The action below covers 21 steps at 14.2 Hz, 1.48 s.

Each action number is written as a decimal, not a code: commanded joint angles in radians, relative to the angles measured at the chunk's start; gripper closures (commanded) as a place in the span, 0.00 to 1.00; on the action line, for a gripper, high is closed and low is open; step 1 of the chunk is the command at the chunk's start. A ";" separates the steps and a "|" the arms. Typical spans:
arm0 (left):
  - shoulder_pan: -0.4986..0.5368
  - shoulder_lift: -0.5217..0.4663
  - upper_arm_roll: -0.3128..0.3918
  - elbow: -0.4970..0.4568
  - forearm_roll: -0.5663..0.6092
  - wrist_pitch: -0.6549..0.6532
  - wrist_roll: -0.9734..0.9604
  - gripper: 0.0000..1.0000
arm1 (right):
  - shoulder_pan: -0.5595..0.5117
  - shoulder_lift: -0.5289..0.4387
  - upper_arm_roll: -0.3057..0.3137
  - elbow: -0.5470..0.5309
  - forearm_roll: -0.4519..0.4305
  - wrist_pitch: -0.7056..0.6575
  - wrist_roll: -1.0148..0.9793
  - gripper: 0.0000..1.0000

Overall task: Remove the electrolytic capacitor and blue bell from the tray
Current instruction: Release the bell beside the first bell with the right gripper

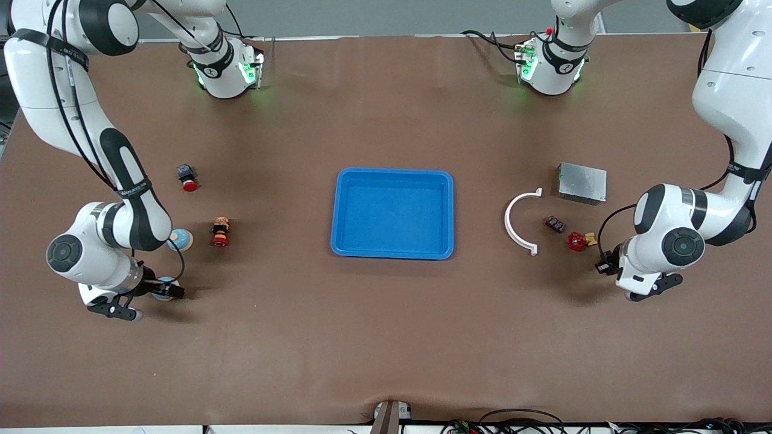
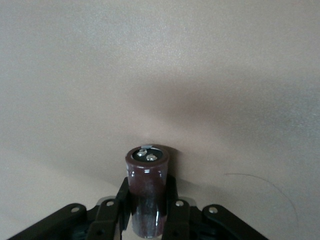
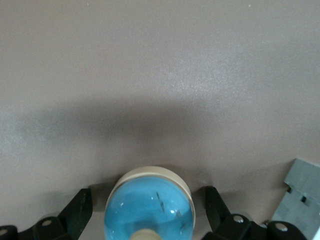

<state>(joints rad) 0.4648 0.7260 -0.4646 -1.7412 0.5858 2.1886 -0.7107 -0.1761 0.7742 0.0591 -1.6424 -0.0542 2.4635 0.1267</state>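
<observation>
My left gripper point(image 1: 648, 286) is at the left arm's end of the table, nearer the front camera than the red valve. In the left wrist view it point(image 2: 148, 190) is shut on the capacitor point(image 2: 147, 172), a dark maroon cylinder with metal terminals on its end, held low over the brown table. The hand hides the capacitor in the front view. My right gripper point(image 1: 117, 307) is at the right arm's end. Its fingers point(image 3: 80, 205) stand open on either side of the light blue bell point(image 3: 148, 205) point(image 1: 161, 284), with gaps on both sides.
A blue tray point(image 1: 392, 172) lies mid-table. A second blue dome point(image 1: 180, 240), a small figure point(image 1: 221, 232) and a red button point(image 1: 188, 178) lie near the right arm. A white curved piece point(image 1: 523, 243), a grey box point(image 1: 582, 182), a dark module point(image 1: 555, 224) and the red valve point(image 1: 577, 241) lie near the left arm.
</observation>
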 commanded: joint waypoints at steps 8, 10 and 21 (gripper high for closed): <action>0.008 -0.072 -0.034 0.002 -0.124 -0.007 -0.044 0.00 | -0.011 -0.082 0.008 0.013 -0.016 -0.150 -0.027 0.00; 0.008 -0.077 -0.035 0.005 -0.181 -0.027 -0.050 0.00 | -0.011 -0.119 0.008 0.013 -0.038 -0.196 -0.032 0.00; 0.008 -0.255 -0.129 0.078 -0.253 -0.254 -0.049 0.00 | -0.010 -0.501 0.018 0.001 0.077 -0.650 -0.113 0.00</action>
<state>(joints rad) 0.4677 0.5121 -0.5678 -1.6936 0.3570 2.0179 -0.7534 -0.1761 0.3431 0.0661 -1.6024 -0.0379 1.8513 0.0236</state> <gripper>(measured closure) 0.000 0.000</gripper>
